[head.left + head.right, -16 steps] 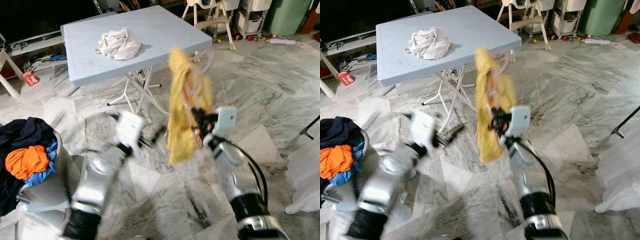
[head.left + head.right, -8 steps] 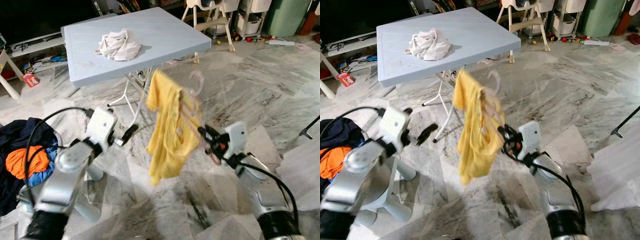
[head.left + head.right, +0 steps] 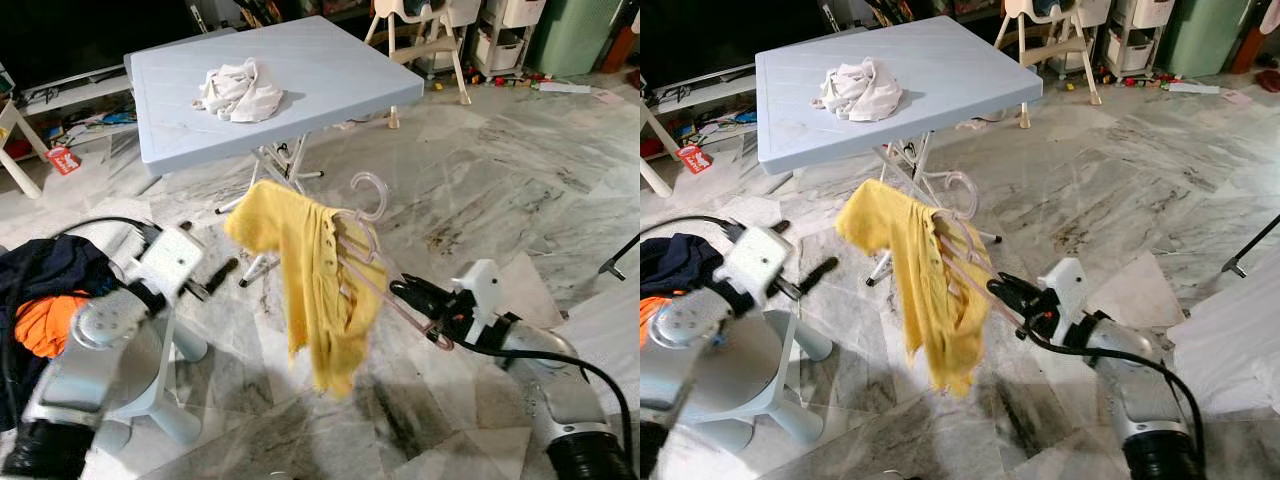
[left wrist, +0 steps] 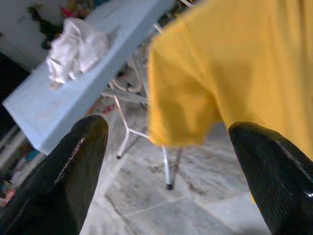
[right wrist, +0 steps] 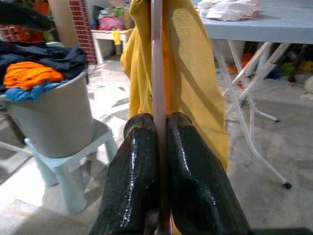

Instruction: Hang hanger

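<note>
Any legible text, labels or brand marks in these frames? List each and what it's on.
None can be read.
Red tag on the floor by the blue table: pale marks, too small to read.
Yellow shirt, pink hanger, right gripper, left gripper: no print visible.

A translucent pink plastic hanger [image 3: 372, 246] sits at the centre of the left eye view, tilted, its hook curling upward. A yellow shirt [image 3: 312, 283] is draped over it, bunched to the left and hanging down in folds toward the floor.
</note>
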Controlling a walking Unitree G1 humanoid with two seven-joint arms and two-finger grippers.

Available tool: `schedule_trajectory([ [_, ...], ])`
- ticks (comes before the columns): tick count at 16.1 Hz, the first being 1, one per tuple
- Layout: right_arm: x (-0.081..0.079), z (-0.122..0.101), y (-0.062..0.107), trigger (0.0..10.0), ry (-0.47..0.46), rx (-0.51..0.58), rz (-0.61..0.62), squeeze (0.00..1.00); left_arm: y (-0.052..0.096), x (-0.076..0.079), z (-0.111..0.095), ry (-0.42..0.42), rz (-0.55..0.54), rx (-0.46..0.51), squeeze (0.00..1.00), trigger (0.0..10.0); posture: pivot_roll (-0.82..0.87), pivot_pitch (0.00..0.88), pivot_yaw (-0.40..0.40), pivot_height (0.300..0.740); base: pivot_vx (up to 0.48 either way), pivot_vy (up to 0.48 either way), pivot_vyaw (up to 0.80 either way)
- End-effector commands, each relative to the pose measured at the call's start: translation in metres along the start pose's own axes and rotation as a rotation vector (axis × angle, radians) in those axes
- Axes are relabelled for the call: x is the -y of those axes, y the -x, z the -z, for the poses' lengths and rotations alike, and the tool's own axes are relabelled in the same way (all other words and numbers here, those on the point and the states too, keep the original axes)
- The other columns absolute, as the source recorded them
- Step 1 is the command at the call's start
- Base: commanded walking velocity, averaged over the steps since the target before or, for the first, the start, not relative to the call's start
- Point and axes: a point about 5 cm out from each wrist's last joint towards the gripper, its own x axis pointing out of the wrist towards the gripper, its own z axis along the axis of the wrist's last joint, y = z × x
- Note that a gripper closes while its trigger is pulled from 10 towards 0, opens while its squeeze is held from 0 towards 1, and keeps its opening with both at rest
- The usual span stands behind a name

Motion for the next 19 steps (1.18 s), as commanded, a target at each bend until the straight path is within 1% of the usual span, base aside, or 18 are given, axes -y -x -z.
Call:
schedule_trajectory([
  [1, -0.005, -0.018, -0.002, 10.0, 0.029, 0.073, -0.082, 0.0, 0.0, -0.012, -0.008, -0.052, -0.014, 0.032, 1.0, 10.0, 0.05, 0.028, 0.091, 0.74, 0.0, 0.0, 0.0],
  [2, -0.007, -0.016, -0.001, 10.0, 0.015, 0.062, -0.114, 0.0, -0.001, -0.012, -0.008, -0.07, 0.003, 0.038, 1.0, 10.0, 0.05, 0.028, 0.092, 0.74, 0.0, 0.0, 0.0],
  [4, -0.017, -0.012, 0.003, 10.0, -0.006, 0.036, -0.21, 0.0, -0.003, -0.006, -0.012, -0.087, 0.076, 0.062, 1.0, 10.0, 0.04, 0.027, 0.099, 0.74, 0.0, 0.0, 0.0],
  [6, -0.02, -0.01, 0.007, 10.0, -0.01, 0.017, -0.252, 0.0, -0.002, 0.005, -0.01, -0.089, 0.163, 0.061, 1.0, 10.0, 0.04, 0.029, 0.102, 0.74, 0.0, 0.0, 0.0],
  [8, -0.024, -0.008, 0.009, 10.0, -0.027, 0.0, -0.301, 0.0, 0.0, 0.011, -0.008, -0.101, 0.215, 0.062, 1.0, 10.0, 0.04, 0.031, 0.104, 0.74, 0.0, 0.0, 0.0],
  [9, -0.026, -0.008, 0.009, 10.0, -0.028, -0.007, -0.312, 0.0, 0.001, 0.017, -0.009, -0.086, 0.264, 0.068, 0.01, 10.0, 0.05, 0.031, 0.103, 0.74, 0.0, 0.0, 0.0],
  [10, -0.027, -0.007, 0.009, 10.0, -0.039, -0.015, -0.329, 0.0, 0.004, 0.024, -0.008, -0.08, 0.339, 0.058, 0.0, 10.0, 0.05, 0.031, 0.102, 0.74, 0.0, 0.0, 0.0],
  [12, -0.029, -0.009, 0.009, 10.0, -0.039, -0.016, -0.354, 0.0, 0.006, 0.027, -0.004, -0.089, 0.362, 0.05, 0.0, 10.0, 0.05, 0.032, 0.101, 0.74, 0.0, 0.0, 0.0],
  [13, -0.031, -0.01, 0.009, 10.0, -0.04, -0.02, -0.379, 0.0, 0.006, 0.027, -0.003, -0.111, 0.373, 0.046, 0.0, 10.0, 0.05, 0.032, 0.101, 0.74, 0.0, 0.0, 0.0],
  [17, -0.036, -0.007, 0.019, 10.0, -0.053, -0.065, -0.462, 0.0, 0.006, 0.025, -0.003, -0.137, 0.403, 0.039, 0.0, 10.0, 0.04, 0.033, 0.104, 0.74, 0.0, 0.0, 0.0],
  [18, -0.037, -0.007, 0.02, 10.0, -0.057, -0.069, -0.469, 0.0, 0.007, 0.027, -0.002, -0.133, 0.431, 0.031, 0.0, 10.0, 0.04, 0.034, 0.105, 0.74, 0.0, 0.0, 0.0],
  [19, -0.037, -0.007, 0.02, 10.0, -0.059, -0.072, -0.471, 0.0, 0.01, 0.032, 0.0, -0.113, 0.485, 0.025, 0.0, 10.0, 0.04, 0.033, 0.106, 0.74, 0.0, 0.0, 0.0],
])
